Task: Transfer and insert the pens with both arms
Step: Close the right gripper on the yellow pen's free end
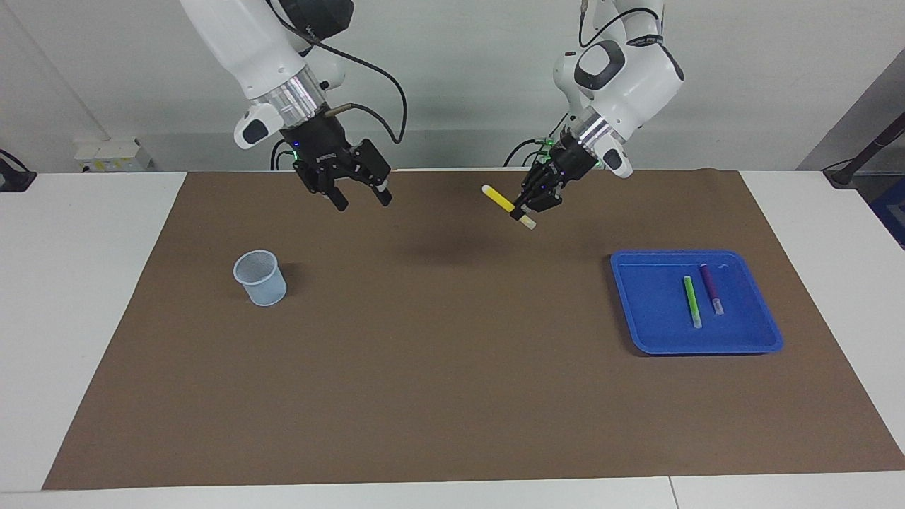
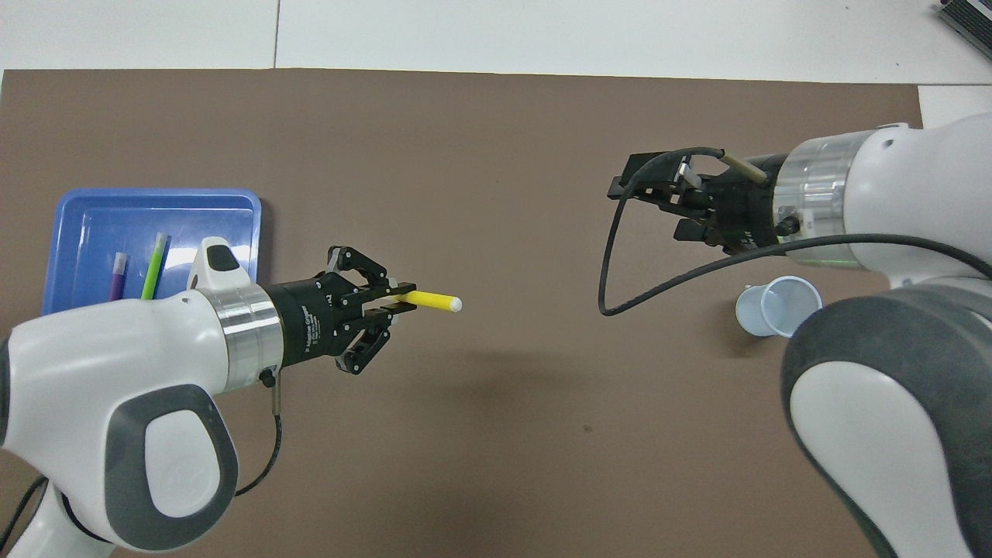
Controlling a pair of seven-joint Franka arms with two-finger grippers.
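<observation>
Facing view shows the left gripper [image 1: 524,209] pinched tight on the yellow pen [image 1: 506,205] near its lower pale end, the long yellow part jutting up toward the right arm's end; it hangs in the air over the brown mat [image 1: 452,396], between the blue tray [image 1: 767,339] and the cup [image 1: 260,278]; the right gripper [image 1: 362,199] hangs with fingers spread wide and empty, well apart from the pen; the green pen [image 1: 691,300] and purple pen [image 1: 711,288] lie in the tray. A likely risk: the hold sits close to one end, so a nudge from the incoming fingers could swing or drop the pen. Overhead view alone shows the pen [image 2: 430,299] pointing straight out from the closed fingertips; the facing view alone gives its height above the mat.
</observation>
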